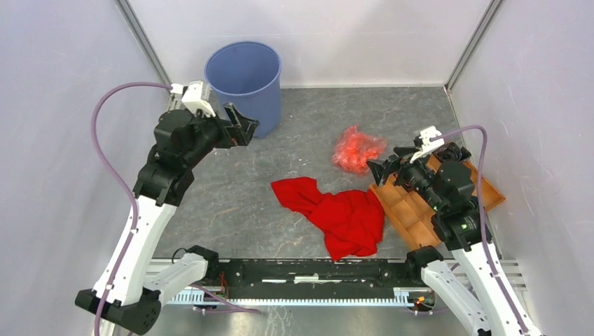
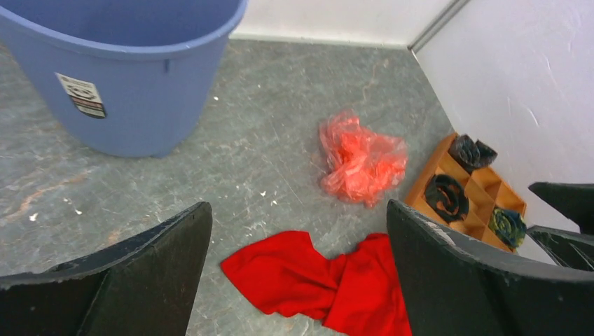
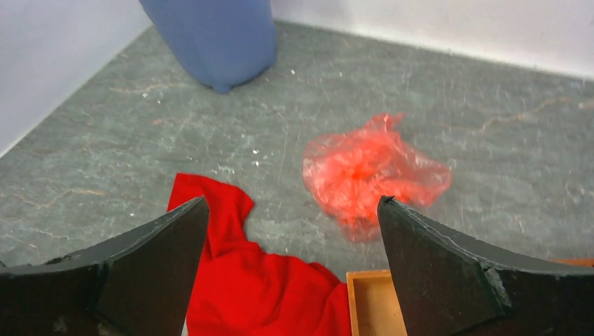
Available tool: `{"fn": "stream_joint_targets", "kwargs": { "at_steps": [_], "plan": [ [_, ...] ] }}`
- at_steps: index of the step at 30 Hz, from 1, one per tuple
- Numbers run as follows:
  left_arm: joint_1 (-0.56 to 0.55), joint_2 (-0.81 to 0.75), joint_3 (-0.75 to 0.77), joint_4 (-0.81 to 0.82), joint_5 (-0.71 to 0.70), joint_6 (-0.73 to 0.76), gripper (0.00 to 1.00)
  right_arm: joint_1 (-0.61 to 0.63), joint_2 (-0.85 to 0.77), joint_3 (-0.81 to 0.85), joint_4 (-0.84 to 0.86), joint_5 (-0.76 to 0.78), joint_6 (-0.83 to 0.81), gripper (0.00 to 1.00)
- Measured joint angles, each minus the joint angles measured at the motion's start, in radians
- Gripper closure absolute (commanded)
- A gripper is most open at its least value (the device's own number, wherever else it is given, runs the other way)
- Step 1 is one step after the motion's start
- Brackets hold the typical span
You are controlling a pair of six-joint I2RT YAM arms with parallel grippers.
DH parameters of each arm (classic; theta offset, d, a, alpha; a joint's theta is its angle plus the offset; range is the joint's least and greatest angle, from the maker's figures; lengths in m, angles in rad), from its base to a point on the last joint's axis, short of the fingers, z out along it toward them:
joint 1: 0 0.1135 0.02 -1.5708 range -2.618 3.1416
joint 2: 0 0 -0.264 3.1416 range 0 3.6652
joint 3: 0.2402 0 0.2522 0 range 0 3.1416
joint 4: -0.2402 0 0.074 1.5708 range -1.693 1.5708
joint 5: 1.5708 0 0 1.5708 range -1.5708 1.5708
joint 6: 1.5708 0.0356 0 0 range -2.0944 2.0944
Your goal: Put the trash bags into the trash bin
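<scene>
Pickup of trash bags (image 3: 371, 171) not yet begun. Crumpled in one heap on table (image 1: 294, 133), just ahead of right gripper (image 3: 291, 203), a bit toward its right finger; well apart from trash bin (image 1: 244, 84). Right jaws spread wide, holding nothing. Left gripper (image 2: 298, 210) also wide apart and empty, bin close ahead to its left. Probably best: lower right gripper straight onto heap's bulky middle, pinch plenty of film to stop glossy plastic slipping out, lift clear before crossing to bin. Keep off red cloth (image 3: 266, 294) near left finger and tray (image 3: 371, 308) below.
</scene>
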Motion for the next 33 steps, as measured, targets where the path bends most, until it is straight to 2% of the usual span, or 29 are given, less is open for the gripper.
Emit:
{"fn": "stream_joint_targets", "kwargs": {
  "at_steps": [9, 14, 21, 24, 29, 31, 33],
  "plan": [
    [-0.036, 0.026, -0.037, 0.005, 0.088, 0.019, 0.0, 0.061, 0.08, -0.103, -0.041, 0.167, -0.005, 0.02],
    [-0.04, -0.007, -0.124, 0.046, 0.15, 0.012, 0.0, 0.068, 0.167, -0.166, -0.01, 0.243, -0.023, 0.02],
    [-0.094, 0.043, -0.272, 0.177, 0.322, -0.079, 0.0, 0.061, 0.435, -0.134, 0.052, 0.362, -0.023, 0.04],
    [-0.158, 0.065, -0.33, 0.23, 0.332, -0.127, 0.0, 0.029, 0.527, -0.1, 0.079, 0.354, -0.007, 0.09],
    [-0.271, 0.092, -0.438, 0.342, 0.321, -0.236, 0.0, -0.088, 0.645, -0.087, 0.218, 0.263, 0.063, 0.1],
    [-0.302, 0.098, -0.467, 0.371, 0.31, -0.275, 0.0, -0.131, 0.694, -0.086, 0.282, 0.208, 0.096, 0.12],
    [-0.313, 0.098, -0.481, 0.384, 0.294, -0.299, 0.0, -0.167, 0.76, -0.076, 0.339, 0.15, 0.13, 0.19]
  ]
}}
